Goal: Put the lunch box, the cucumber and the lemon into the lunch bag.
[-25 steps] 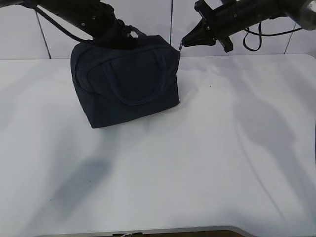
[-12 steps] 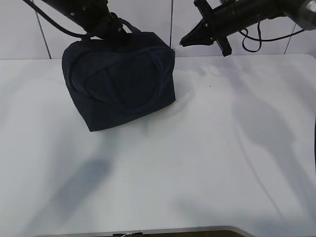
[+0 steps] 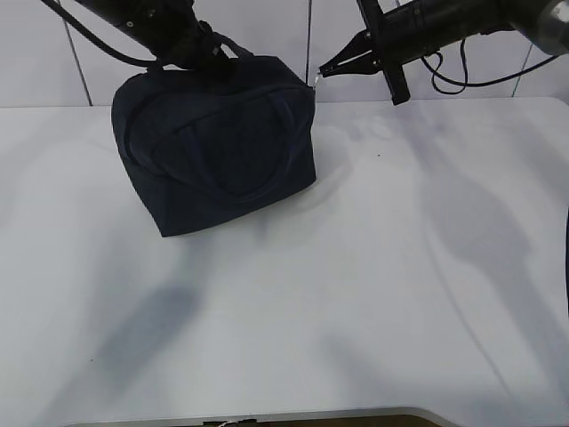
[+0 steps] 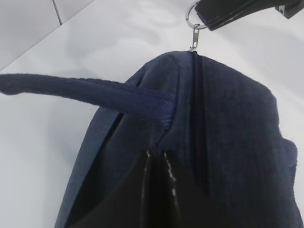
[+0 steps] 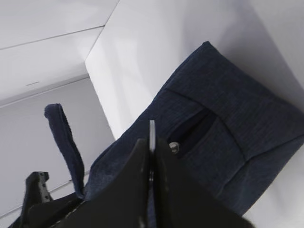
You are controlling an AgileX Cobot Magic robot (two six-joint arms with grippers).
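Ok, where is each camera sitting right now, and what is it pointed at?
Exterior: faces the table at a downward slant; lunch bag at the back left, both arms above it.
Left wrist: on the left arm, looking down along the bag's zipper; left pincer shut on fabric.
Right wrist: looks down on the bag's end; right pincer shut on the ring pull.
All views share the bag.

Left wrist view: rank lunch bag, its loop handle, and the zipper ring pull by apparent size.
1. lunch bag, fills most of the frame.
2. loop handle, a long strap across the left half; nearness to the camera inflates it.
3. zipper ring pull, smallest, pinched by the right gripper.
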